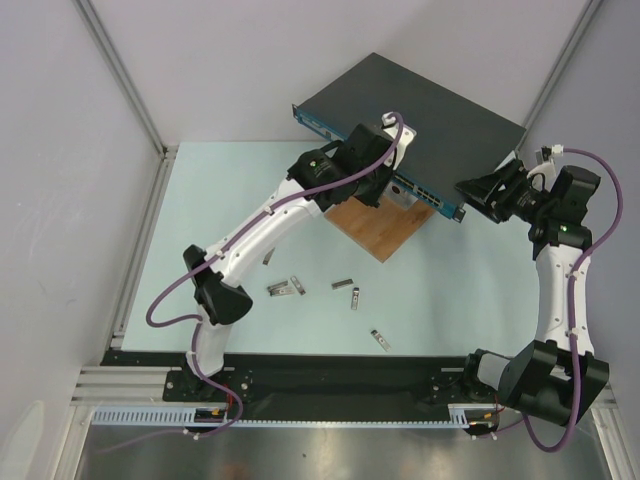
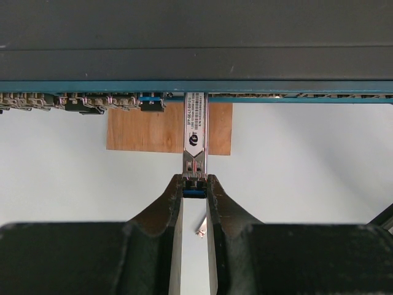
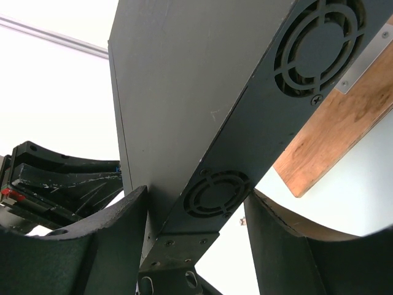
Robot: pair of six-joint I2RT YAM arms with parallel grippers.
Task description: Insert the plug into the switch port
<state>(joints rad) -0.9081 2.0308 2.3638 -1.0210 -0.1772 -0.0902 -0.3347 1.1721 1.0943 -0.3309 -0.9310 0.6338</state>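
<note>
The switch (image 1: 430, 110) is a flat dark grey box with a blue front strip of sockets (image 2: 80, 101), raised above the back of the table. My left gripper (image 2: 194, 184) is shut on the rear end of the plug (image 2: 195, 132), a slim silver module with a label. The plug points straight at the strip and its far end meets it at a socket; how deep it sits is hidden. My right gripper (image 3: 196, 215) straddles the switch's right end (image 3: 184, 92), one finger on the top face and the other under the bottom face.
A brown wooden board (image 1: 375, 225) lies under the switch's front edge. Several loose silver modules (image 1: 285, 289) are scattered on the pale mat (image 1: 200, 220) in front of the arms. Grey walls with metal rails (image 1: 120, 70) enclose the table.
</note>
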